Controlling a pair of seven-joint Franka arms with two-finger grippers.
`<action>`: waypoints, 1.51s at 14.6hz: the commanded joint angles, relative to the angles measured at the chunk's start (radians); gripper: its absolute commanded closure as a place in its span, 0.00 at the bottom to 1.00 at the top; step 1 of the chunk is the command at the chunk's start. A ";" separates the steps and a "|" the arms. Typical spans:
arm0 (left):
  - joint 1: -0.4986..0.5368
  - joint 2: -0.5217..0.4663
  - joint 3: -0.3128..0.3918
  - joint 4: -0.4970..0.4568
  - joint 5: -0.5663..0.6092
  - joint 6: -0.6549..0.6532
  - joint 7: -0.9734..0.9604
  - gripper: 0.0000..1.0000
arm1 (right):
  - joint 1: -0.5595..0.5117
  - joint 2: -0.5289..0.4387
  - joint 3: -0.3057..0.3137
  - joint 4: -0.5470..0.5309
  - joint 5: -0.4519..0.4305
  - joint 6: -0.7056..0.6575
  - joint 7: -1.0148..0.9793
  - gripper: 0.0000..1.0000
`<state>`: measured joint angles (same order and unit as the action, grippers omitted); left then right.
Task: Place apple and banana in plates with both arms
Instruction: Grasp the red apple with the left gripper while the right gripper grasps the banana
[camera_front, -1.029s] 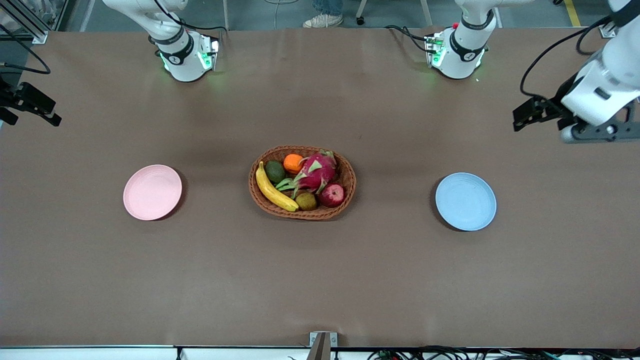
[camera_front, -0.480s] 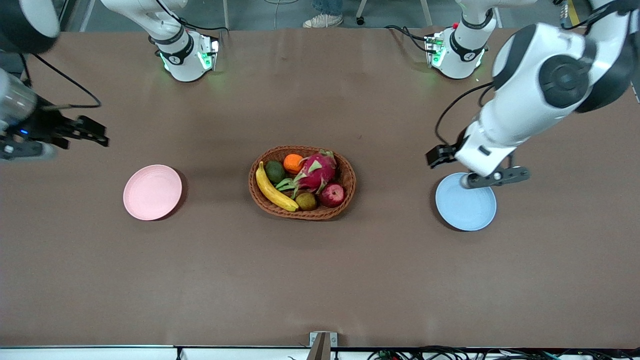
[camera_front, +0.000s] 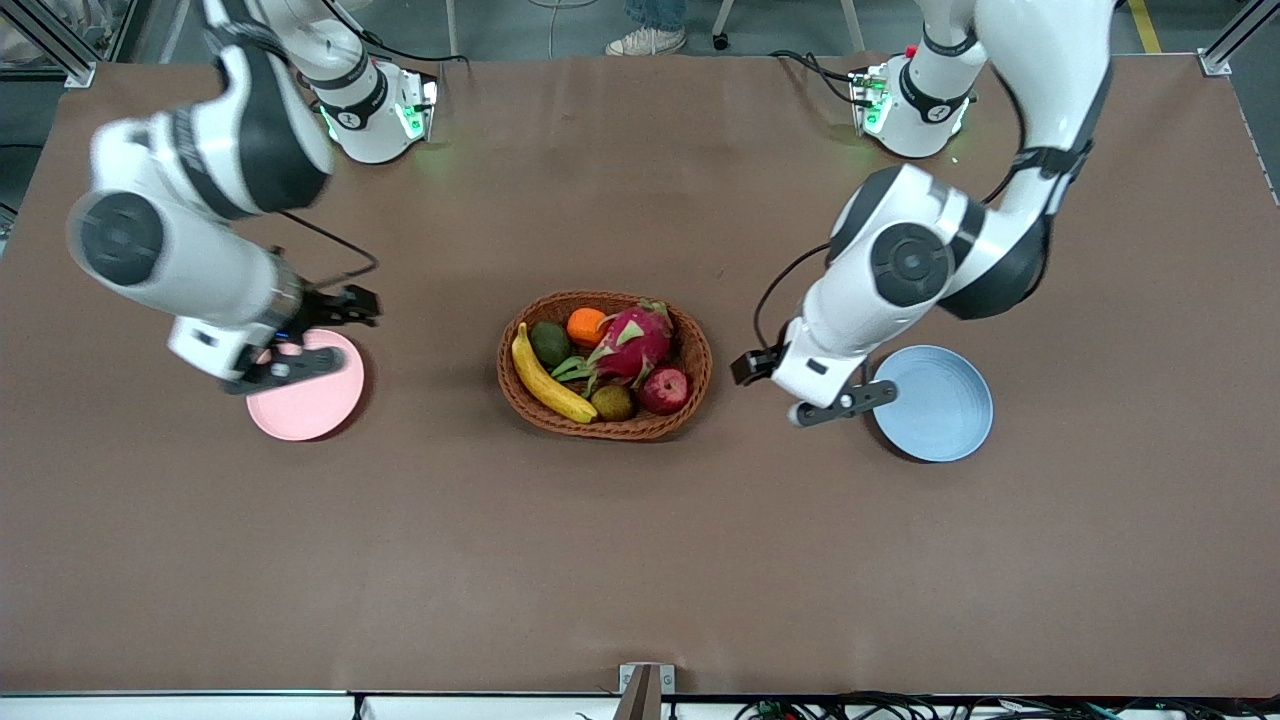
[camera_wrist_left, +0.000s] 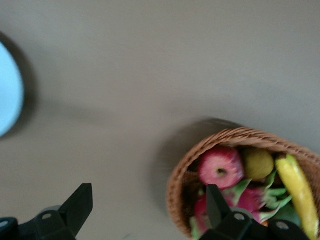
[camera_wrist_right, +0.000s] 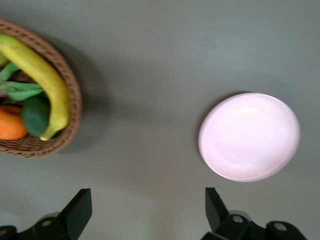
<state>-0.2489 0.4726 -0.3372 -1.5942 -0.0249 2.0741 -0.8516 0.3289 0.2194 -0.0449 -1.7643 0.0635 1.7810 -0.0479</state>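
The dark-red apple (camera_front: 664, 389) and the yellow banana (camera_front: 548, 378) lie in the wicker basket (camera_front: 600, 430) at mid-table. The pink plate (camera_front: 310, 415) lies toward the right arm's end, the blue plate (camera_front: 940, 410) toward the left arm's end. My left gripper (camera_front: 747, 367) is open and empty, over the table between basket and blue plate. Its wrist view shows the gripper (camera_wrist_left: 148, 197), apple (camera_wrist_left: 220, 167), banana (camera_wrist_left: 300, 192) and blue plate (camera_wrist_left: 7, 95). My right gripper (camera_front: 350, 305) is open and empty, over the pink plate's edge. Its wrist view shows the gripper (camera_wrist_right: 147, 200), banana (camera_wrist_right: 45, 80) and pink plate (camera_wrist_right: 249, 136).
The basket also holds a pink dragon fruit (camera_front: 635, 345), an orange (camera_front: 586, 325), a green avocado (camera_front: 550, 343) and a brown kiwi (camera_front: 612, 402). The arm bases stand along the table edge farthest from the front camera.
Both arms have swung in from the table's ends toward the basket. The left gripper passed over the blue plate; the right gripper came over the pink plate. The fruit has not moved.
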 joint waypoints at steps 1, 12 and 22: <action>-0.064 0.069 0.012 0.065 0.010 0.023 -0.139 0.00 | 0.113 0.070 -0.012 -0.003 0.045 0.073 0.002 0.00; -0.164 0.258 0.012 0.097 0.008 0.259 -0.386 0.00 | 0.249 0.238 -0.012 -0.001 0.107 0.143 0.002 0.28; -0.182 0.307 0.014 0.097 0.011 0.294 -0.389 0.00 | 0.286 0.271 -0.012 0.000 0.107 0.167 0.033 0.34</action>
<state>-0.4185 0.7665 -0.3332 -1.5205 -0.0238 2.3632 -1.2231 0.5940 0.4877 -0.0457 -1.7657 0.1557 1.9398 -0.0341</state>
